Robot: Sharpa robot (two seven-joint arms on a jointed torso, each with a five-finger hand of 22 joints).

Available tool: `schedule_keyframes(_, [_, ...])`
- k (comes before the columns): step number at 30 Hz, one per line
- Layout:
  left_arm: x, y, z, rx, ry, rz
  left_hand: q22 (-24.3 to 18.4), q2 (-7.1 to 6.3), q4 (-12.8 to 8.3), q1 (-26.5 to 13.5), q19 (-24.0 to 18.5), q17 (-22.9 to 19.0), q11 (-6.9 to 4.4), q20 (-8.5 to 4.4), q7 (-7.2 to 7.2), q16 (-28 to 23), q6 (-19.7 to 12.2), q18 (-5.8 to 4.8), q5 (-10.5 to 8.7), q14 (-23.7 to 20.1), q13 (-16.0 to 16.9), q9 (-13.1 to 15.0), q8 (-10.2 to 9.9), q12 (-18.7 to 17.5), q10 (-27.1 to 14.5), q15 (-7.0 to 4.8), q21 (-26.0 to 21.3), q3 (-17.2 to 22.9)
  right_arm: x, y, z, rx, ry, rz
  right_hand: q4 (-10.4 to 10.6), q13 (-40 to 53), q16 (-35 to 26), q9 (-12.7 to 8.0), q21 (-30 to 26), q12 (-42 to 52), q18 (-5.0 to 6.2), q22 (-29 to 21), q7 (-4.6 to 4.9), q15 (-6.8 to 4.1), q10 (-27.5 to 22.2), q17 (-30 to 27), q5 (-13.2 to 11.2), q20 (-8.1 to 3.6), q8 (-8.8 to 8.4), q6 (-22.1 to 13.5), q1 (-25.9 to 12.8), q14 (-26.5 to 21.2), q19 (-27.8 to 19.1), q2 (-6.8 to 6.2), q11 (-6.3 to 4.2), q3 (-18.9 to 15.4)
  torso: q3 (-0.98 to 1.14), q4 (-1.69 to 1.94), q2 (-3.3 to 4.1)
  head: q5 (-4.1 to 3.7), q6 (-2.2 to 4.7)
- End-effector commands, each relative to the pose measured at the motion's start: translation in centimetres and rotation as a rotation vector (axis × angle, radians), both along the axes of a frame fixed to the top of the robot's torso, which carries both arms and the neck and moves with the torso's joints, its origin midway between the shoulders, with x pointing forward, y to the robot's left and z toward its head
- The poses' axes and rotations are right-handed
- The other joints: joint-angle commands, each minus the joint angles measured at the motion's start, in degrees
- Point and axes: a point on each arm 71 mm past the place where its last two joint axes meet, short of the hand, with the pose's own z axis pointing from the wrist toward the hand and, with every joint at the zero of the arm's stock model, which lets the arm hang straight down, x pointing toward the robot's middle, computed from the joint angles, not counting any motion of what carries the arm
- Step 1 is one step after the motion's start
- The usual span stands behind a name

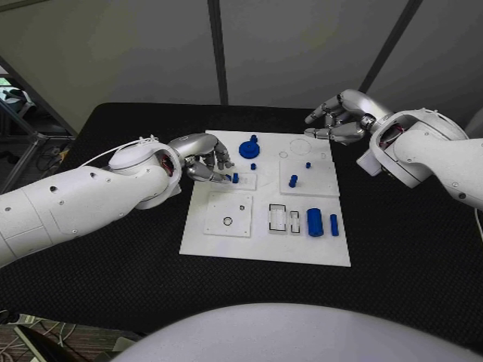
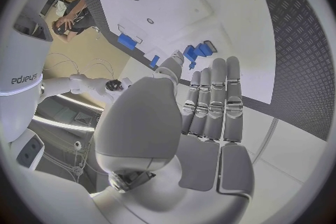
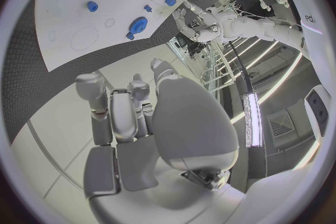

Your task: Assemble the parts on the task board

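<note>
Your task board (image 1: 265,249) lies flat in the middle of the black worktop (image 1: 415,249), its long axis running away from the robot. On its near right part you see a blue cylinder (image 1: 314,222) lying on its side, long axis pointing away from the robot, with a thinner blue rod (image 1: 334,225) lying parallel just beside it on the right. A blue gear-like piece (image 1: 249,149) sits near the far left corner, and a short blue peg (image 1: 293,181) stands upright on the raised far-right plate. Your left hand (image 1: 203,158) hangs over the board's left edge, its fingers (image 2: 213,98) pressed side by side and curled down toward a small upright blue peg (image 1: 235,179); you cannot tell from these views whether they touch or pinch it. Your right hand (image 1: 344,119) is above the worktop just past the board's far right corner, fingers (image 3: 112,106) curled loosely inward with nothing in them. In the left wrist view, the robot's body carries lettering that seems to read "sharpa", seen upside down and bent, so take that lightly.
</note>
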Motion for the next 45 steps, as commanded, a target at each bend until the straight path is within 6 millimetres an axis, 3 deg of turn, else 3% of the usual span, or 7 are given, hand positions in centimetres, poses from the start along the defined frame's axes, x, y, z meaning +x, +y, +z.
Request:
schedule_keyframes(1, [0.1, -0.1, -0.4, 0.082, 0.008, -0.014, -0.2, 0.47, 0.0, -0.2, 0.4, -0.2, 0.0, 0.0, -0.02, 0.5, 0.3, -1.03, -0.41, -0.2, -0.2, -0.2, -0.4, -0.2, -0.3, -0.05, -0.2, -0.5, 0.0, 0.1, 0.1, 0.003, -0.002, 0.006, 0.1, 0.0, -0.2, -0.1, -0.3, -0.2, 0.59, 0.0, -0.18, -0.37, -0.2, 0.0, 0.3, -0.1, 0.3, -0.2, -0.1, 1.7, -0.1, 0.43, -0.06, 0.2, 0.03, -0.08, -0.01, 0.0, 0.0])
schedule_keyframes(21, [0.8, -0.7, -0.7, 0.094, 0.002, 0.028, -1.0, 1.93, 0.2, 0.8, 1.5, -1.2, 0.01, -0.12, 0.5, 2.1, 0.6, -1.02, -0.4, -0.1, -0.9, -1.8, -1.1, 0.5, -1.0, -0.13, -0.8, -2.3, 0.0, 0.4, 0.1, 0.004, -0.001, 0.01, 0.1, 0.0, -0.1, -0.1, -0.2, -0.1, 0.58, 0.0, -0.18, -0.38, -0.2, 0.1, 0.4, -0.11, 0.33, -0.1, 0.0, 1.7, -0.1, 0.53, -0.07, 0.3, 0.01, -0.08, -0.01, -0.06, 0.0])
schedule_keyframes(24, [0.9, -0.6, -0.8, 0.102, 0.009, 0.042, -1.2, 2.02, 0.3, 0.8, 1.7, -1.5, 0.15, -0.08, 0.27, 2.5, 0.5, -1.06, -0.41, -0.2, -1.1, -2.2, -1.3, 0.6, -1.6, -0.04, -0.9, -3.0, 0.1, 0.4, 0.1, 0.004, -0.001, 0.011, 0.1, 0.0, -0.1, -0.1, -0.2, -0.1, 0.58, 0.0, -0.18, -0.38, -0.2, 0.1, 0.4, -0.11, 0.33, -0.1, 0.0, 1.7, -0.1, 0.53, -0.07, 0.3, -0.01, 0.05, -0.08, -0.19, 0.0])
schedule_keyframes(45, [1.4, -0.9, -1.1, 0.125, 0.027, 0.061, -1.5, 3.79, 0.2, 2.5, 2.3, -2.1, 0.15, -0.17, -0.04, 4.5, 1.4, -1.08, -0.31, -0.6, -1.1, -3.9, -1.8, 2.8, -2.8, -0.09, -1.1, -4.0, 0.1, 0.5, 0.1, 0.005, -0.001, 0.013, 0.1, 0.0, -0.1, -0.1, -0.2, -0.1, 0.58, 0.0, -0.18, -0.38, -0.2, 0.1, 0.4, -0.11, 0.33, -0.1, 0.0, 1.7, -0.1, 0.53, -0.07, 0.3, 0.0, 0.02, -0.06, -0.21, 0.0])
